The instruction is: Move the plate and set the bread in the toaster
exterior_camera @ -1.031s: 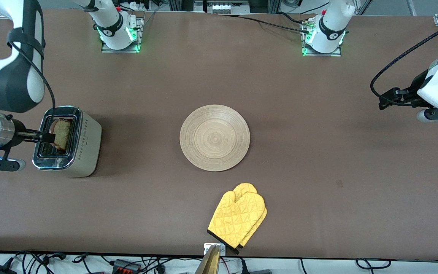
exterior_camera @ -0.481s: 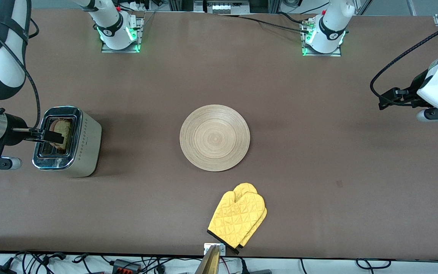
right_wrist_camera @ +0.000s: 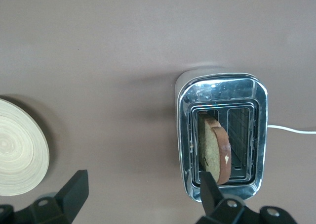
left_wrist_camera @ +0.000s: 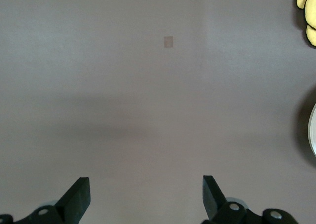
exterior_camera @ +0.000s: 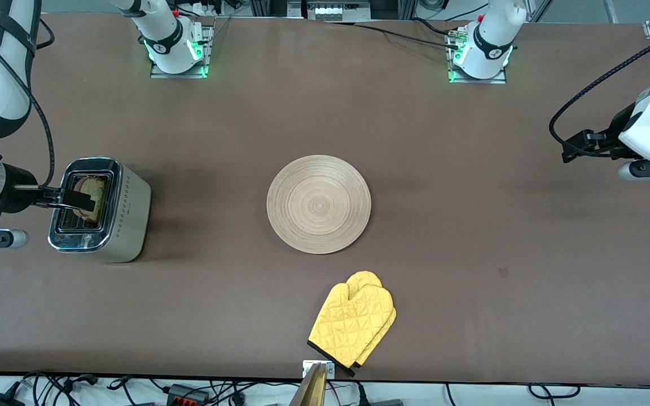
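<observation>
Right gripper (exterior_camera: 74, 202) hangs over the boxy cream-sided toaster with chrome top (exterior_camera: 127, 225), fingers spread wide and holding nothing. The square slice of speckled tan bread with dark brown crust (right_wrist_camera: 216, 150) stands on edge in 1 of the 2 dark slots (the slot toward the plate), leaning and with its top edge above the chrome rim, so it looks dropped in but not fully seated. Its long axis runs along the slot, and one of the open fingers is above it without touching as far as the right wrist view shows. Key relation: bread sits below one side of this claw, and the claw is moving sideways as well as up.

Large round light-wood plate with ring grain (exterior_camera: 319, 204) lies flat mid-table, well apart from the toaster, toward the left arm's end from it, bare. A yellow quilted oven mitt (exterior_camera: 353, 324) lies nearer the front camera than the plate.

Left gripper (left_wrist_camera: 146, 200) waits over bare table at its own end, fingers wide apart, empty (right arm is clearly the nearer one to the bread).
</observation>
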Action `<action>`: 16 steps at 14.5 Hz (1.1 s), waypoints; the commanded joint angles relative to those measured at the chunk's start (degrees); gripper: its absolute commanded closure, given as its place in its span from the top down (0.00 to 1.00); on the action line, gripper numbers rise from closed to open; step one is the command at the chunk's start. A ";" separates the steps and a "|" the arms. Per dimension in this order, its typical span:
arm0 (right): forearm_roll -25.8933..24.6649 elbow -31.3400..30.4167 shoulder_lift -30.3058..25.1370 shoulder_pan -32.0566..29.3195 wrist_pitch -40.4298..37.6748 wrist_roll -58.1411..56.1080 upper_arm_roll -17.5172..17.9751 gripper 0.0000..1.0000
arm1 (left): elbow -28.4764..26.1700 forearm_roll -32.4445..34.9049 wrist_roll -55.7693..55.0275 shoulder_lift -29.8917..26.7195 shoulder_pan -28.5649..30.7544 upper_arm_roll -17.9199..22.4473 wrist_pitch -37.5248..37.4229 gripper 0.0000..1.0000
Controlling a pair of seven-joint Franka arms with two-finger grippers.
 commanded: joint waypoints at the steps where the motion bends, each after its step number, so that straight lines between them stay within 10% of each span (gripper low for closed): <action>1: 1.06 -0.19 -1.96 -3.08 0.45 -0.87 0.98 1.00 | -0.19 -1.14 0.78 -0.50 -0.11 0.36 -0.62 1.00; 8: -10.36 -11.08 -11.10 -19.87 11.70 -1.14 22.32 1.00 | -0.10 -1.14 0.78 -0.50 -0.29 0.36 -0.62 1.00; 16: -10.55 -11.61 -12.94 -21.47 10.91 -1.40 22.60 1.00 | -0.10 -1.14 0.78 -0.50 -0.29 0.27 -0.62 1.00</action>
